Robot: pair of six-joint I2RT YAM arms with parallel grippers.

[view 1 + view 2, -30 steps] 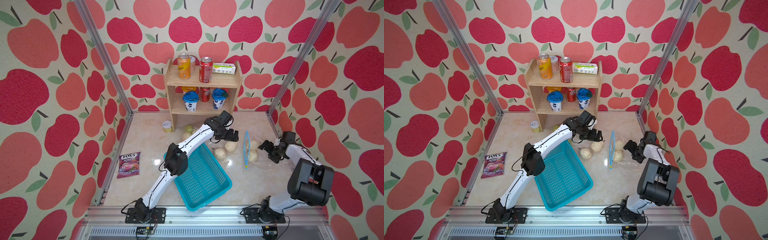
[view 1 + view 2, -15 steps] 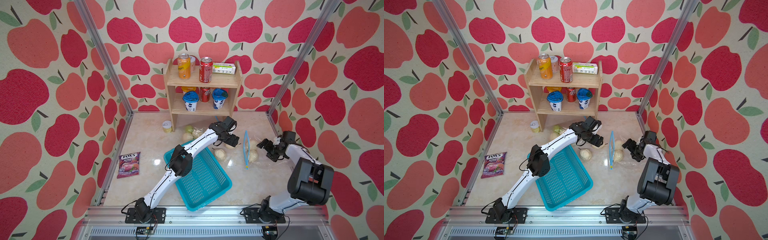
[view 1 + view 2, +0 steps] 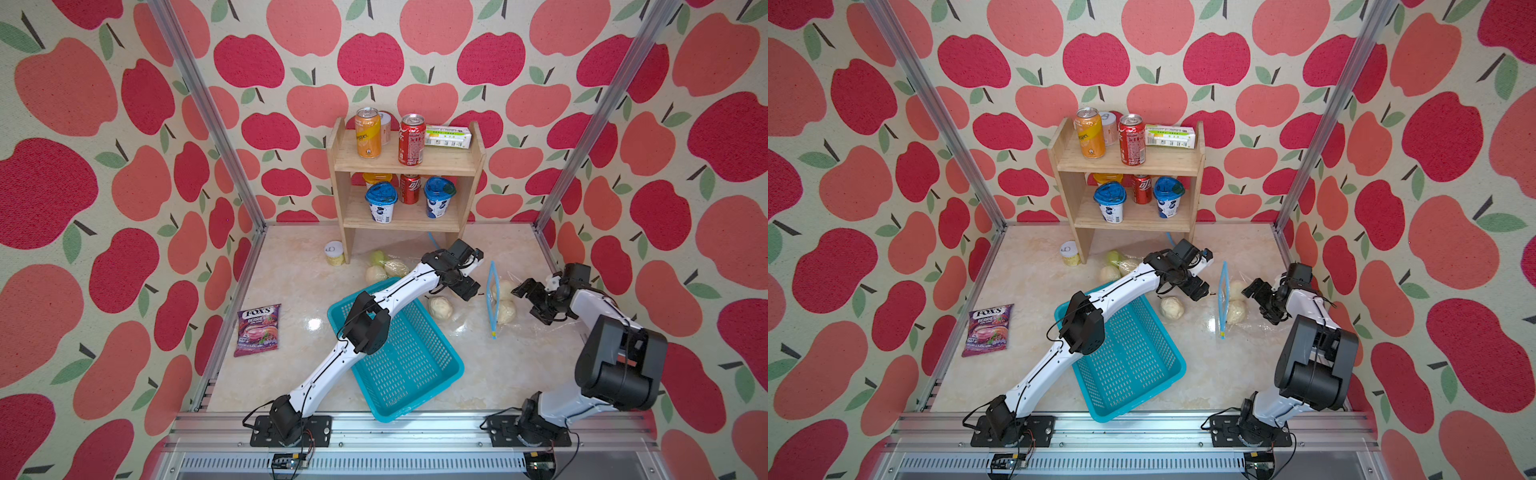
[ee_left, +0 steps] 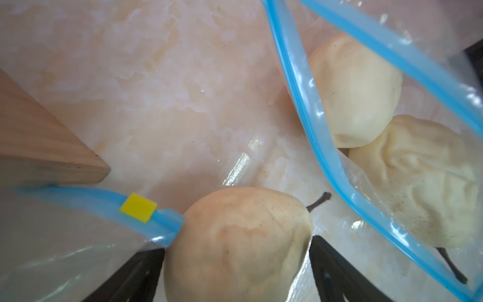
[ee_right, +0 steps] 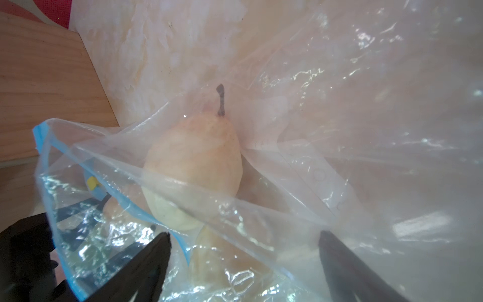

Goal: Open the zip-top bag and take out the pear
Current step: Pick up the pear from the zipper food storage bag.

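Two bagged pears (image 4: 355,91) lie touching each other inside the zip-top bag (image 3: 493,291), which rests on the surface (image 3: 291,291) at 3 o'clock from its centre. The bag's mouth faces 9 o'clock; in the left wrist view its two blue zip strips stand apart, so the mouth is open. A third fruit, the loose pear (image 3: 440,308), lies outside the bag on the surface, at 9 o'clock from the mouth and near it, just off a corner of the basket (image 3: 407,361). The left gripper (image 3: 465,291) hangs just over the loose pear; its fingers (image 4: 136,277) are spread and released, and the left wrist view shows the pear lying between them. The right gripper (image 3: 535,301) sits at 3 o'clock from the bag, at its closed end; its fingers (image 5: 146,266) are likewise spread and released, with loose bag film lying across the gap between them. The wooden shelf (image 3: 405,160) stands at 12 o'clock against the back wall. A second bag (image 3: 390,266) holding pale and green fruit lies at the shelf's foot. A candy pouch (image 3: 257,330) lies at 9 o'clock.
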